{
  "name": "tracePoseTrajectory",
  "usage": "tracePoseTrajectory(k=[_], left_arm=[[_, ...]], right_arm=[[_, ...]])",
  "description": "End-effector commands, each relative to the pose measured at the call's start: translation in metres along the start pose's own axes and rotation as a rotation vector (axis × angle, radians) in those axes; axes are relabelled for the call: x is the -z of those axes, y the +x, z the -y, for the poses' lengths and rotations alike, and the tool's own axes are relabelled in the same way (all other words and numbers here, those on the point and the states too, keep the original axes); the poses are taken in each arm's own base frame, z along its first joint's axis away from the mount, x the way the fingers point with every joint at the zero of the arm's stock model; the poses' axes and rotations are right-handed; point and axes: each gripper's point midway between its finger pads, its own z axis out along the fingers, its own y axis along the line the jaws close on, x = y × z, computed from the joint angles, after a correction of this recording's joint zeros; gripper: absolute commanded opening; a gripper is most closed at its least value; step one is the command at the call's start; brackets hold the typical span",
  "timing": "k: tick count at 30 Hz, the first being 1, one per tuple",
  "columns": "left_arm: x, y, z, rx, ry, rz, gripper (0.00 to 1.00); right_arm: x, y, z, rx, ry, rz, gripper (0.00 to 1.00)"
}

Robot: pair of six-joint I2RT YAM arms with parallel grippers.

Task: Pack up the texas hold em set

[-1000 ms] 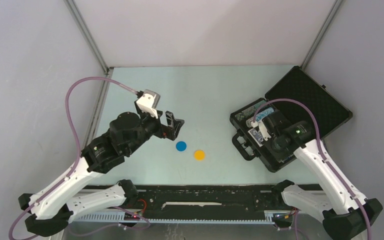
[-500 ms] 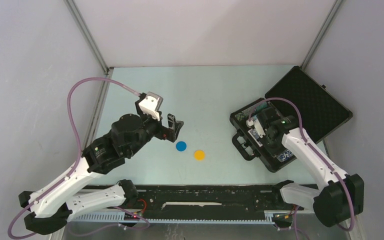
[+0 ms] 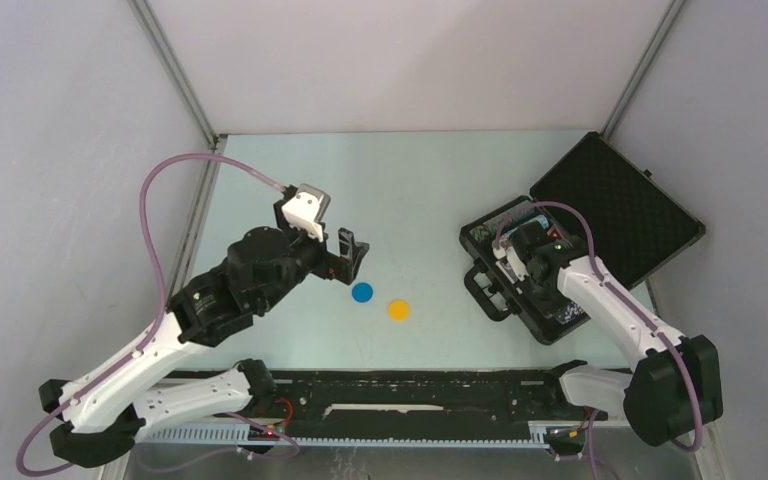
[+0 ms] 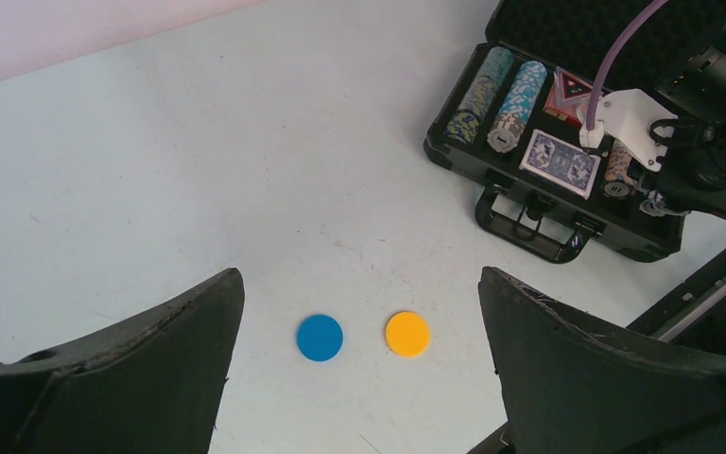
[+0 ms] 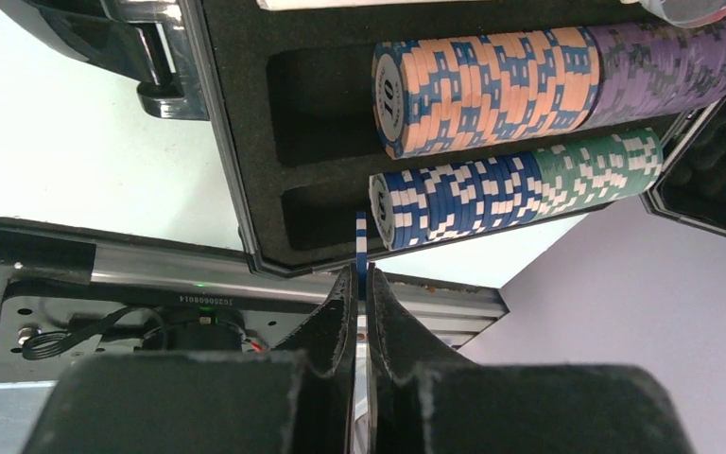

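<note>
The black case (image 3: 615, 205) lies open at the right, its foam-lined lid back. It holds rows of poker chips (image 4: 520, 95), a blue-backed card deck (image 4: 559, 163) and a red card deck (image 4: 572, 93). My right gripper (image 5: 360, 274) is shut on a blue-and-white chip (image 5: 361, 248), held edge-on just beside the free end of the blue chip row (image 5: 454, 194) in the case (image 5: 236, 170). A blue disc (image 3: 362, 291) and a yellow disc (image 3: 398, 310) lie on the table. My left gripper (image 4: 359, 279) is open above them, empty. A clear disc shows in the case.
An orange and purple chip row (image 5: 492, 85) lies beside the blue and green one. The case handle (image 3: 485, 292) faces the table's middle. The black rail (image 3: 410, 385) runs along the near edge. Grey walls enclose the table.
My right gripper has moved down toward the case. My left gripper has stayed put.
</note>
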Motion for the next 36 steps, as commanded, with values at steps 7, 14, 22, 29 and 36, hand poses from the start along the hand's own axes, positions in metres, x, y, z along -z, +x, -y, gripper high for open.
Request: tracePoseTrajectory(k=[7,14,22,29,36], left_arm=[[-0.002,0.003,0.002,-0.027,0.003,0.012,0.99],[0.0,0.004,0.007,-0.036,0.024,0.011,0.99],[0.001,0.004,0.011,-0.044,0.043,0.011,1.0],[0.0,0.005,0.01,-0.046,0.033,0.009,1.0],[-0.006,0.009,0.006,-0.059,0.001,-0.01,0.99]], right_arm=[[-0.006,-0.004,0.012,-0.003,0.06,-0.017,0.08],[-0.008,-0.003,0.015,-0.02,0.082,-0.034,0.2],[-0.01,-0.003,0.016,-0.027,0.093,-0.05,0.29],[0.002,-0.007,0.023,-0.076,0.123,0.019,0.38],[0.03,-0.018,0.026,-0.166,0.11,0.253,0.44]])
